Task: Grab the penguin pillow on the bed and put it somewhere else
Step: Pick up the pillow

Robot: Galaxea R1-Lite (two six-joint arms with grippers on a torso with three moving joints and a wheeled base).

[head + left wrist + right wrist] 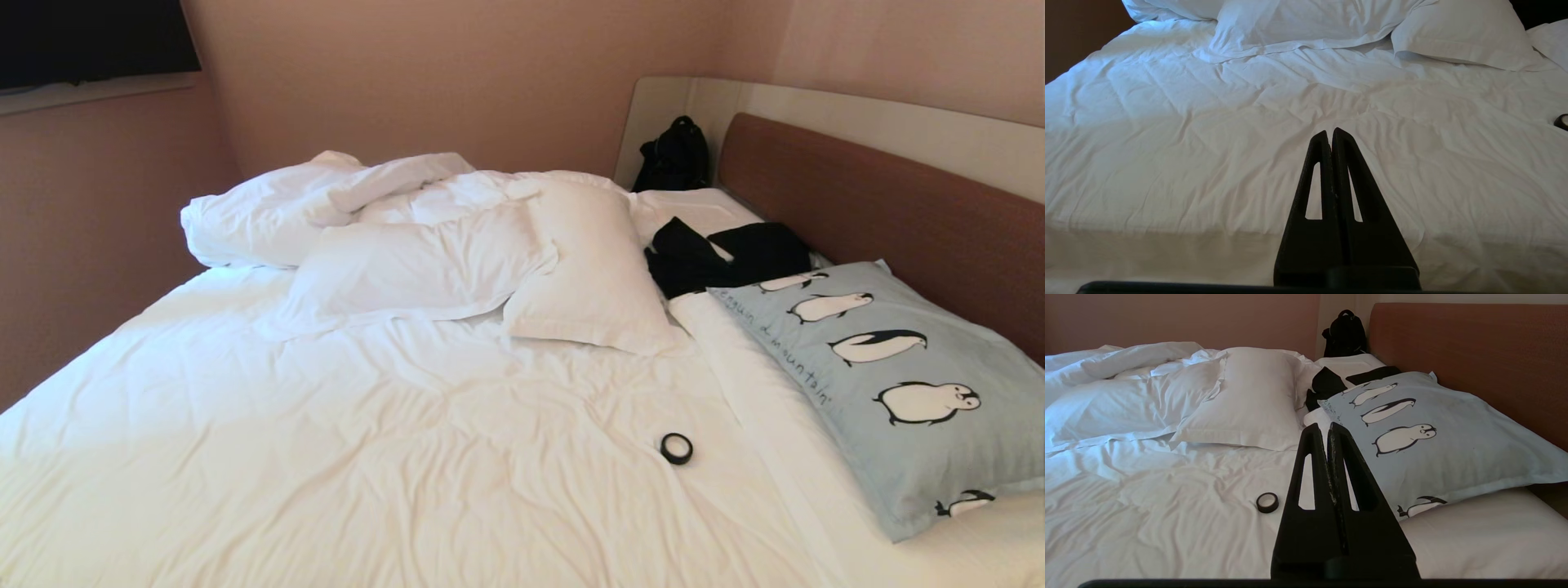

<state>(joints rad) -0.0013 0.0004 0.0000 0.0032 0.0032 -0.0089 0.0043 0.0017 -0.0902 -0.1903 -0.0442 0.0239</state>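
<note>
The penguin pillow (906,384), pale blue with a row of black-and-white penguins, lies at the right side of the bed (367,457) against the brown headboard (898,204). In the right wrist view the penguin pillow (1437,437) sits just beyond and to one side of my right gripper (1327,425), which is shut and empty, held short of it above the sheet. My left gripper (1329,132) is shut with nothing in it, hovering over the wrinkled white sheet near the bed's front edge. Neither arm shows in the head view.
A black tape roll (677,448) lies on the sheet near the pillow's left. Plain white pillows (588,269) and a rumpled duvet (326,204) fill the far side. Black clothing (718,253) lies behind the penguin pillow, and a black bag (673,155) stands in the corner.
</note>
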